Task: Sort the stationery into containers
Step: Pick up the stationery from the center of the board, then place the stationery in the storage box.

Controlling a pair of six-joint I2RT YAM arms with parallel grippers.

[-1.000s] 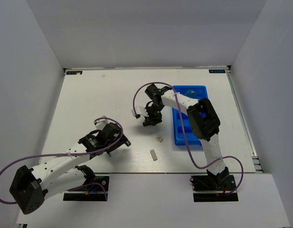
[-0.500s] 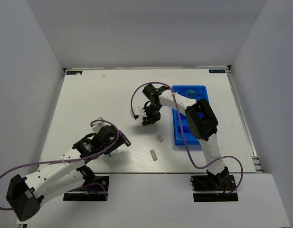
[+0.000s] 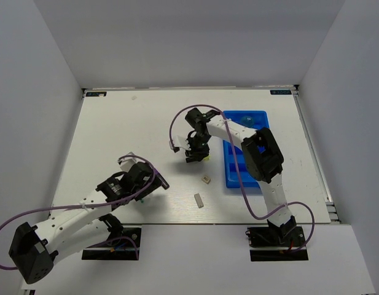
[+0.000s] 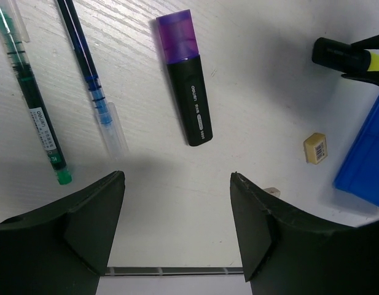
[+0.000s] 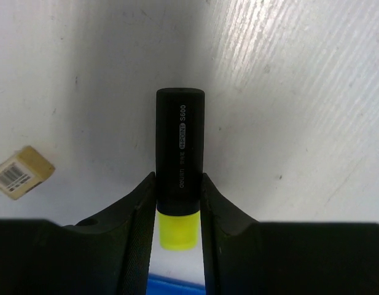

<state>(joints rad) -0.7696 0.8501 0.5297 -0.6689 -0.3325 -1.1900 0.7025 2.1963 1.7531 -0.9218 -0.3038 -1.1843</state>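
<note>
My right gripper (image 3: 195,155) (image 5: 179,215) is shut on a short black marker with a yellow end (image 5: 180,153), holding it just above the table left of the blue tray (image 3: 246,161). That marker also shows in the left wrist view (image 4: 343,56). My left gripper (image 3: 153,184) (image 4: 177,227) is open and empty near the table's front edge. Ahead of it lie a black marker with a purple end (image 4: 186,86), a blue pen (image 4: 91,80) and a green pen (image 4: 32,101). A beige eraser (image 3: 206,179) (image 4: 315,148) (image 5: 20,172) lies between the grippers.
A grey eraser (image 3: 199,200) lies near the front edge. A round blue piece (image 3: 247,118) sits in the tray's far compartment. The tray's near corner shows in the left wrist view (image 4: 364,163). White walls enclose the table on three sides.
My right gripper has closed on the yellow marker. My left gripper has edged a little toward the front edge.
</note>
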